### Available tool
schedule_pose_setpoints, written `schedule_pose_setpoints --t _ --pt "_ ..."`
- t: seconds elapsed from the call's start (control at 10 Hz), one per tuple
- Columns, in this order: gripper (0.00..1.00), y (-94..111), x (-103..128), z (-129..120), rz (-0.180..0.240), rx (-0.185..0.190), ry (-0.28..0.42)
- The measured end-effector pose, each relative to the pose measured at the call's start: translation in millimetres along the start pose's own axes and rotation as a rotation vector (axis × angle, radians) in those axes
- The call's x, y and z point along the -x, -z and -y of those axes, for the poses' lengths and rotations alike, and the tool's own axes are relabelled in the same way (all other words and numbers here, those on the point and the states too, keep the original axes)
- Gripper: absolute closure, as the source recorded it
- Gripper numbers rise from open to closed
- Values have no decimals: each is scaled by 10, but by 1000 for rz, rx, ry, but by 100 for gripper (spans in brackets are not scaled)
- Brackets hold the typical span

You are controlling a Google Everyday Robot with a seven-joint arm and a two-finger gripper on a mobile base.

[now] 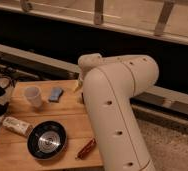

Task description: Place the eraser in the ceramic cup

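Your arm (114, 100) is covering the right side of the table (17, 156). The gripper (79, 86) is sitting low over the far edge, just right of a blue block (55, 93); you cannot tell whether it is open or closed. The eraser (81, 98) is showing only as a dark sliver beneath it. The cup (33, 96) is standing upright left of the block. A black dish (47, 140), white-labelled bottle (16, 125) and reddish bar (86, 148) are lying nearer the front.

Dim, warm light on the wooden table (69, 117).
My gripper (78, 86), at the table's far edge, sits shaded behind my brightly lit arm (117, 100).
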Motion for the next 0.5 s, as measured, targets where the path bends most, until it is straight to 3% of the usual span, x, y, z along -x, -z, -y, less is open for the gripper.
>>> schedule_pose_setpoints --t 0.5 --pt "25 -105 -74 179 39 38 -53"
